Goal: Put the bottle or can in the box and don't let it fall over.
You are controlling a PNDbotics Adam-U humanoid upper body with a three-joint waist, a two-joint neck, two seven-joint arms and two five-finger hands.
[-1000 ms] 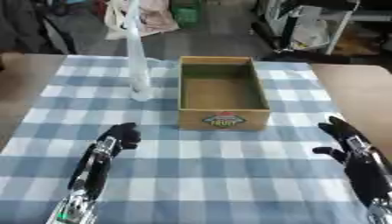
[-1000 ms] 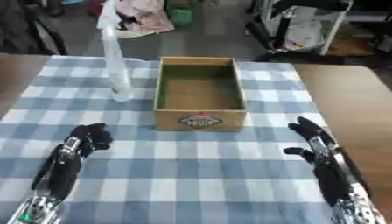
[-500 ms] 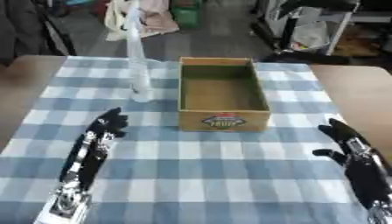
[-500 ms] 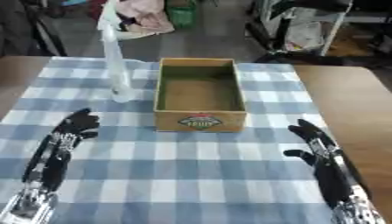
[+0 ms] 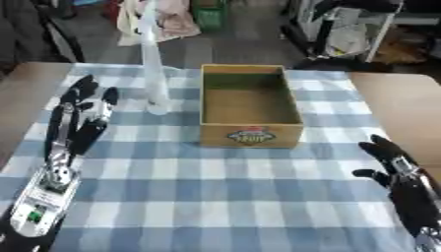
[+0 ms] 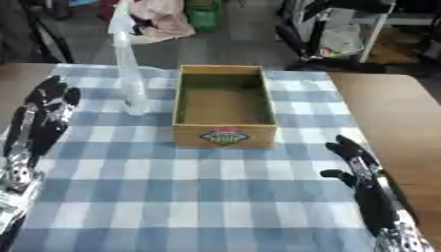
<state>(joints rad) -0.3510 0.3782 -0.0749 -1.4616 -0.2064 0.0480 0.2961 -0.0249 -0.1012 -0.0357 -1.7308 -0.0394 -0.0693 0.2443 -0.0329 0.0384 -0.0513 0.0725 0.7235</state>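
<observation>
A tall, thin clear bottle (image 5: 152, 64) stands upright on the checked cloth, just left of an open cardboard box (image 5: 249, 106) with a label on its front wall. The box holds nothing. My left hand (image 5: 82, 110) is open, fingers straight and pointing away, to the left of the bottle and apart from it. My right hand (image 5: 393, 165) rests open near the lower right corner, well clear of the box.
The blue and white checked cloth (image 5: 215, 192) covers a wooden table (image 5: 405, 108) whose bare top shows at the right and left. Beyond the far edge stand a cart, bags and cloth on the floor.
My left hand has moved forward and up the table's left side, from near the front edge to level with the bottle. The right hand has barely moved.
</observation>
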